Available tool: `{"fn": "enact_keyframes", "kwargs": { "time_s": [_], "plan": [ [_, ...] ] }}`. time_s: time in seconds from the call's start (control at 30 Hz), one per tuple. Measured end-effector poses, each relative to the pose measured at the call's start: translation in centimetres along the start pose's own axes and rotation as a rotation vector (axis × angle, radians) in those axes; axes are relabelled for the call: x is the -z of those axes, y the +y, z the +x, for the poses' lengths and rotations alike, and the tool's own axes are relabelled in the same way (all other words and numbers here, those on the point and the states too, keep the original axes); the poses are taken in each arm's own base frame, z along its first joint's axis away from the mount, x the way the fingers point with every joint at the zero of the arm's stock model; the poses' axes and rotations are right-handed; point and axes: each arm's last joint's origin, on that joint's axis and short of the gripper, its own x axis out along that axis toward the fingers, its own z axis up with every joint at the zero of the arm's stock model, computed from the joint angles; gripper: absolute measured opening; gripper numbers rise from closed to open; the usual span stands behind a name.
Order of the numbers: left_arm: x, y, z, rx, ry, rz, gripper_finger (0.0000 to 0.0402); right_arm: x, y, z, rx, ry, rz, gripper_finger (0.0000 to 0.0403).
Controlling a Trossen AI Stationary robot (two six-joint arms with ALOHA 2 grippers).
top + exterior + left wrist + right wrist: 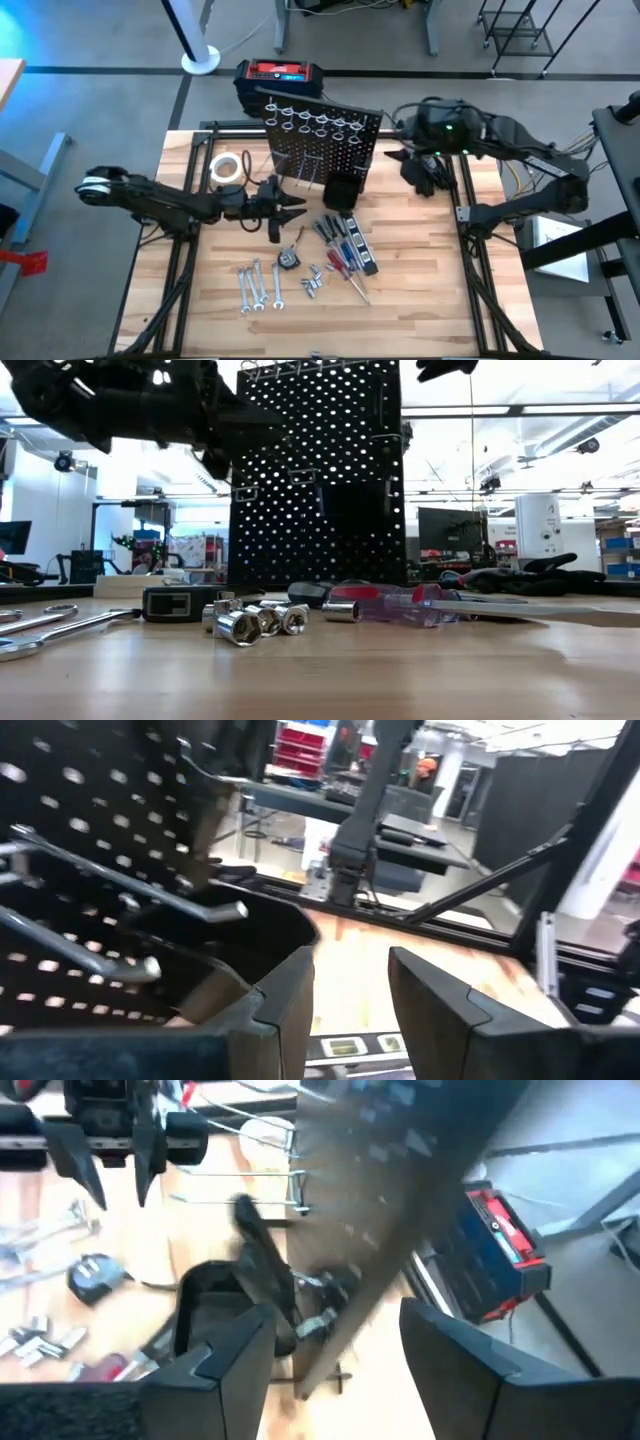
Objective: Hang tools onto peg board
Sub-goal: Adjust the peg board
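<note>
The peg board [322,140] stands upright at the back middle of the desk [420,300], with silver ring holders along its top rows, hooks lower down and a small black bin [342,190] at its lower right corner. The left pincer [292,205] hovers above the desk just in front of the board's lower left part, its fingers [285,1000] parted with a clear gap and nothing between them; in the left wrist view the silver hooks [150,885] and the bin's rim lie close ahead of it. The right pincer [407,152] is held high beside the board's right edge, its fingers [235,1350] also spread wide and empty, looking down on the bin and on the left pincer beyond it. The tools lie loose on the desk in front of the board: four silver wrenches [258,285] to the left, a small tape measure [289,258] near them, a cluster of metal sockets [312,281], and a row of screwdrivers [345,256] with red, blue and black handles below the bin. A white tape roll [225,167] sits to the left of the board, black gloves [425,172] to its right, and a black-and-red case [281,78] behind it.
</note>
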Motion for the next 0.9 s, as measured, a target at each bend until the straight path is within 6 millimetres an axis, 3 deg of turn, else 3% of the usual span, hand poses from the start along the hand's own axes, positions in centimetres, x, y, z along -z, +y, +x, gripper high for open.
{"fn": "enact_keyframes", "kwargs": {
  "time_s": [0.23,0.4,0.53,0.73,0.9],
  "plan": [
    [-1.8,0.2,-3.9,0.001,-0.096,-0.001,0.0120,2.8,1.0,-0.6,-0.045,-0.150,0.123,0.0210],
    [-2.8,0.1,-5.6,0.020,-0.117,-0.030,0.0120,4.9,1.5,1.8,-0.062,-0.236,0.208,0.0210],
    [-3.4,0.2,-6.7,-0.062,-0.071,-0.016,0.0120,6.1,1.6,4.0,-0.003,-0.321,0.201,0.0211],
    [-5.5,0.1,-8.0,-0.157,-0.034,0.034,0.0120,5.2,1.2,4.0,0.059,-0.556,0.145,0.0211],
    [-7.3,-0.2,-8.7,-0.179,-0.019,0.084,0.0120,4.6,1.2,4.5,0.072,-0.558,0.096,0.0212]
  ]
}}
